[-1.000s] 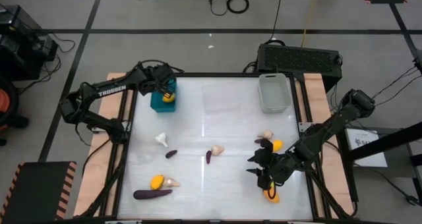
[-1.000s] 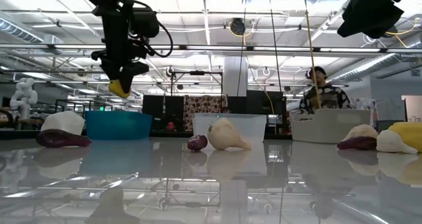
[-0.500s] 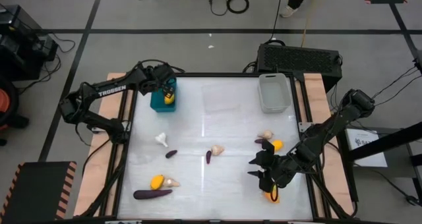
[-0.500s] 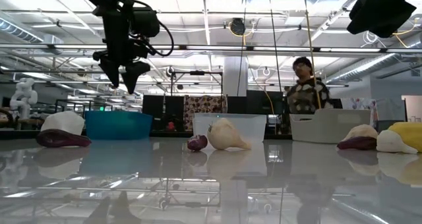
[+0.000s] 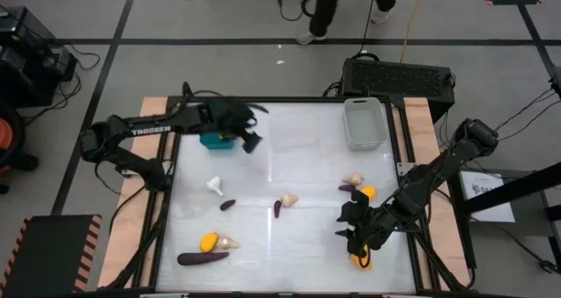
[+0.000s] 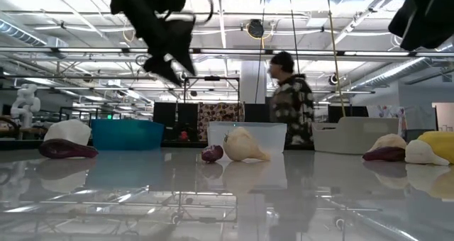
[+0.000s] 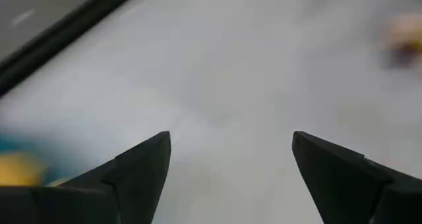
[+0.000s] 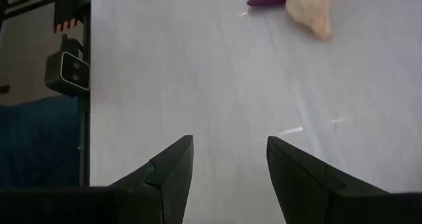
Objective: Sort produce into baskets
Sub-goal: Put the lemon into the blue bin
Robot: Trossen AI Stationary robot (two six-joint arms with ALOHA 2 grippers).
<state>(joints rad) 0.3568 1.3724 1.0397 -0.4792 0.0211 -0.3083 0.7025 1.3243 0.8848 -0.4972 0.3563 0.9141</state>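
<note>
While most of the produce lies loose on the bench (image 5: 307,237), we judge the sorting barely begun: only the teal basket (image 5: 213,140) shows something yellow inside, glimpsed as a blur in the left wrist view, and the white-grey basket (image 5: 364,123) at the far right looks empty; a clear tray between them we can hardly make out. Our left pincer (image 5: 250,131) hangs just beside the teal basket with its fingers spread wide and nothing between them. Our right pincer (image 5: 355,237) hovers well above the bench near the front right, parted and empty, just beside a yellow oval (image 5: 360,261). Left to sort, as we see it: a cream bulb (image 5: 214,186), two small purple pieces (image 5: 227,205) near mid-bench, another bulb (image 5: 287,199), the long eggplant (image 5: 202,258) with a yellow oval and bulb beside it, and a cluster by the right arm
</note>
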